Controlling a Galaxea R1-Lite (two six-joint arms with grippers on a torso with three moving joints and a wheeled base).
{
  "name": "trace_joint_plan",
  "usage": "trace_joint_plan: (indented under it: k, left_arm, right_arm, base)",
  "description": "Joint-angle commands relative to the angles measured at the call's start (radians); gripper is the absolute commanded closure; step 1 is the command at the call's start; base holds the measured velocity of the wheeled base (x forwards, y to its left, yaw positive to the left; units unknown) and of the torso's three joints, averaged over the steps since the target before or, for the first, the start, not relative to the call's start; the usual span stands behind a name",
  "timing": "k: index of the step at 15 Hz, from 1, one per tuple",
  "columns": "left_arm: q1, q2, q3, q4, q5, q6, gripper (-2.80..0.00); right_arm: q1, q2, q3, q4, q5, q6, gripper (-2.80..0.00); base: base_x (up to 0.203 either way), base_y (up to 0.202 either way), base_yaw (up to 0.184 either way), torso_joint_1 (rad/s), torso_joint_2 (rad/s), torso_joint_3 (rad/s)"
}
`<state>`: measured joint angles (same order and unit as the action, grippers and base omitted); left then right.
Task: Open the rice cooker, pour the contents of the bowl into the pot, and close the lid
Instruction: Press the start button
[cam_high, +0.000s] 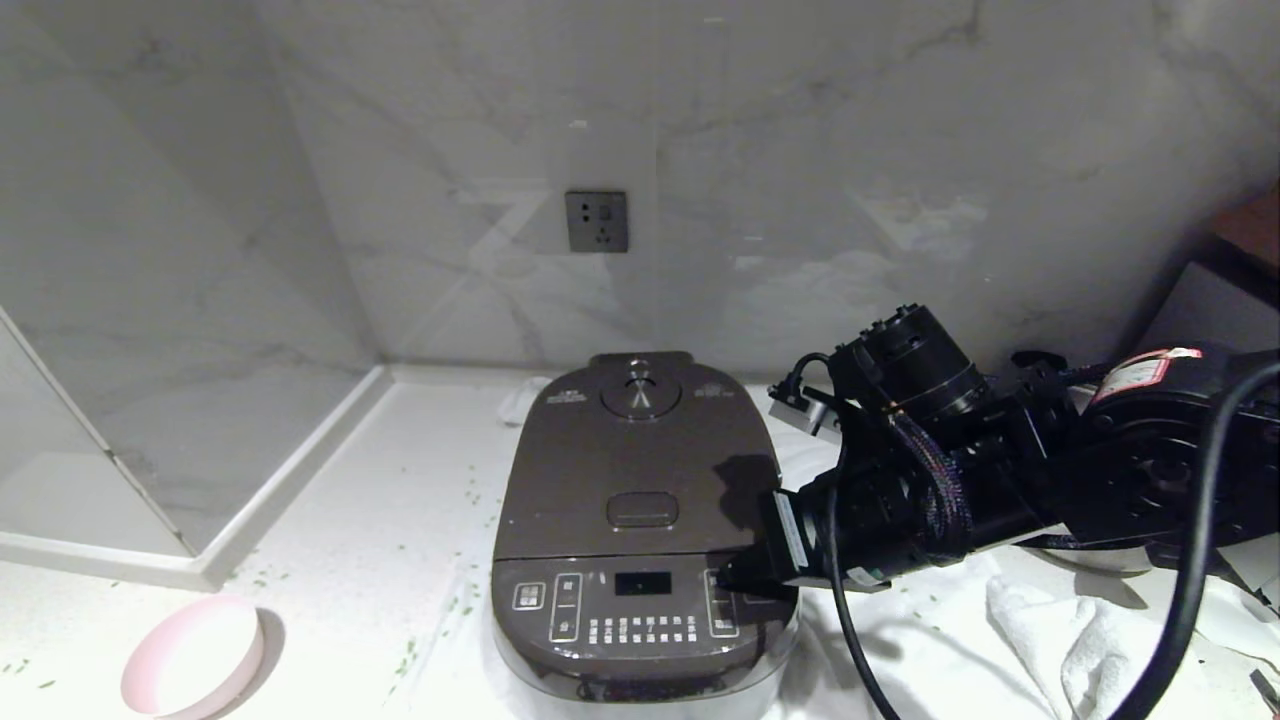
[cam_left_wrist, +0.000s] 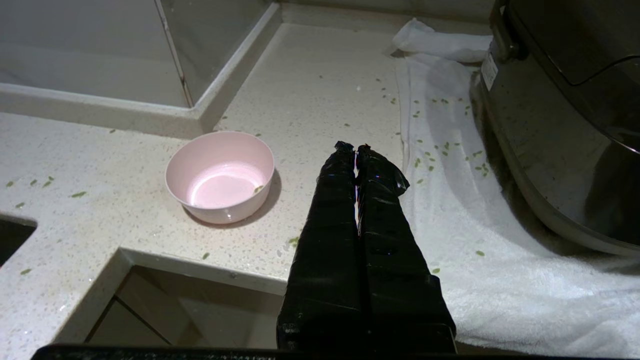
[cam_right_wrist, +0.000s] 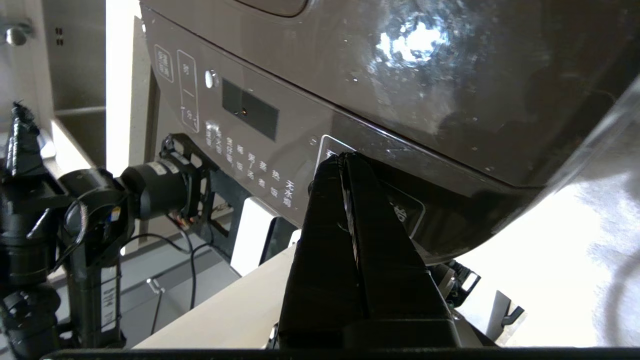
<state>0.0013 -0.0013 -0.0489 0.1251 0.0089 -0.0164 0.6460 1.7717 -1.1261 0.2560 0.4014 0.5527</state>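
The rice cooker (cam_high: 640, 500) stands on the counter with its lid (cam_high: 640, 450) down, so the pot is hidden. My right gripper (cam_high: 728, 582) is shut, its tips (cam_right_wrist: 344, 156) against the right side of the cooker's front button panel (cam_right_wrist: 240, 150). The pink bowl (cam_high: 192, 658) sits at the counter's near left, holding only one green bit (cam_left_wrist: 258, 189). More green bits (cam_left_wrist: 445, 147) lie scattered on the counter and towel. My left gripper (cam_left_wrist: 356, 146) is shut on nothing, parked over the counter's front edge between the bowl (cam_left_wrist: 220, 176) and the cooker (cam_left_wrist: 560, 125).
A white towel (cam_left_wrist: 500, 240) lies under and around the cooker. A raised ledge with a glass panel (cam_high: 290, 480) bounds the counter on the left. The marble wall behind carries a socket (cam_high: 597, 221). A cut-out in the counter shows near the bowl (cam_left_wrist: 200, 310).
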Motion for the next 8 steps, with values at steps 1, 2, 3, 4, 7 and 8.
trace_joint_plan:
  k: [1,2,3,4,7,8]
  left_arm:
    - [0.000,-0.002,0.000,0.001,0.000,0.000,0.00]
    - [0.000,-0.002,0.000,0.001,0.000,0.000,0.00]
    - [0.000,-0.002,0.000,0.001,0.000,0.000,0.00]
    - [0.000,-0.002,0.000,-0.001,0.000,0.000,0.00]
    - [0.000,-0.002,0.000,0.001,0.000,0.000,0.00]
    - [0.000,-0.002,0.000,0.001,0.000,0.000,0.00]
  right_arm:
    - [-0.002,-0.007,0.005,0.005,-0.004,0.003,0.00]
    - [-0.002,-0.010,0.007,0.005,-0.004,0.003,0.00]
    - [-0.005,-0.012,0.014,0.005,-0.005,0.001,0.00]
    - [-0.006,-0.013,0.016,0.005,-0.006,0.001,0.00]
    - [-0.006,-0.023,0.022,0.006,-0.004,0.001,0.00]
    - [-0.006,-0.028,0.026,0.006,-0.004,0.001,0.00]
  base:
    - [0.000,0.000,0.000,0.000,0.00,0.000]
    - [0.000,0.000,0.000,0.000,0.00,0.000]
    - [0.000,0.000,0.000,0.000,0.00,0.000]
    - [0.000,0.000,0.000,0.000,0.00,0.000]
    - [0.000,0.000,0.000,0.000,0.00,0.000]
    - [0.000,0.000,0.000,0.000,0.00,0.000]
